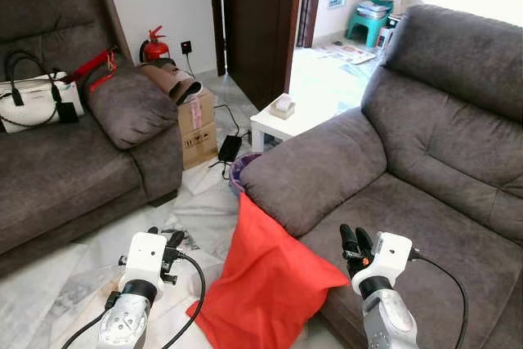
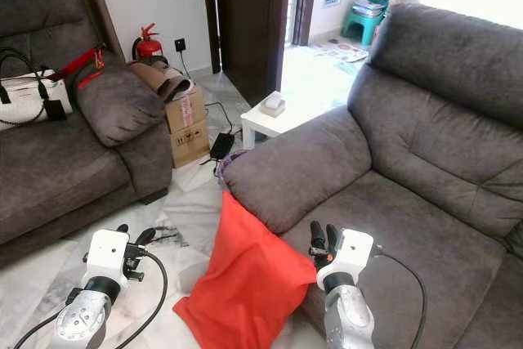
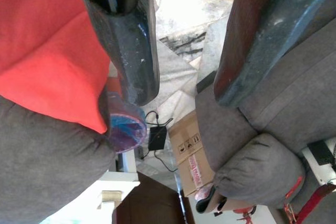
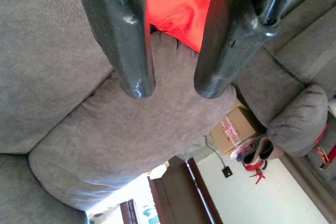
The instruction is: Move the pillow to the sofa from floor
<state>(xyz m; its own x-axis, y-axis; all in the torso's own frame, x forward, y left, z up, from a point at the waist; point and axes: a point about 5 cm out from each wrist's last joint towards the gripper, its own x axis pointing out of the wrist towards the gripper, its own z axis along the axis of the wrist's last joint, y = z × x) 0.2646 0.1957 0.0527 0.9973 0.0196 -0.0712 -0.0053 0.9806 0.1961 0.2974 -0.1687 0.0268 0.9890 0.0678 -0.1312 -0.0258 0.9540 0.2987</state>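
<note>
The pillow (image 1: 265, 284) is red and stands on the floor (image 1: 204, 210), leaning with its upper corner against the front of the near sofa (image 1: 409, 202), just below the rounded end of that sofa's armrest (image 1: 315, 169). Its lower edge rests on the pale marbled tiles, between the two arms.

The left gripper (image 1: 167, 240) hovers above the floor to the left of the pillow, not touching it; its two black fingers (image 3: 131, 51) stand apart with a clear gap and nothing between them. The right gripper (image 1: 355, 243) is held over the front edge of the sofa seat, just to the right of the pillow, fingers pointing up toward the armrest. Its fingers (image 4: 126, 40) are also parted (the gap is narrow but plain in the wrist view) and hold nothing.

Behind the pillow's top corner, a small purple bin (image 1: 241, 171) sits on the floor at the foot of the armrest. Beyond it is a low white table (image 1: 286, 124) with a small box (image 1: 283, 106) on top, and a black power adapter (image 1: 230, 149) with its cable lies on the tiles nearby. A cardboard box (image 1: 196, 124) stands against the end of a second grey sofa (image 1: 73, 161) on the left, which carries a white handbag (image 1: 37, 100) on its seat. A red fire extinguisher (image 1: 155, 45) stands by the wall behind.
</note>
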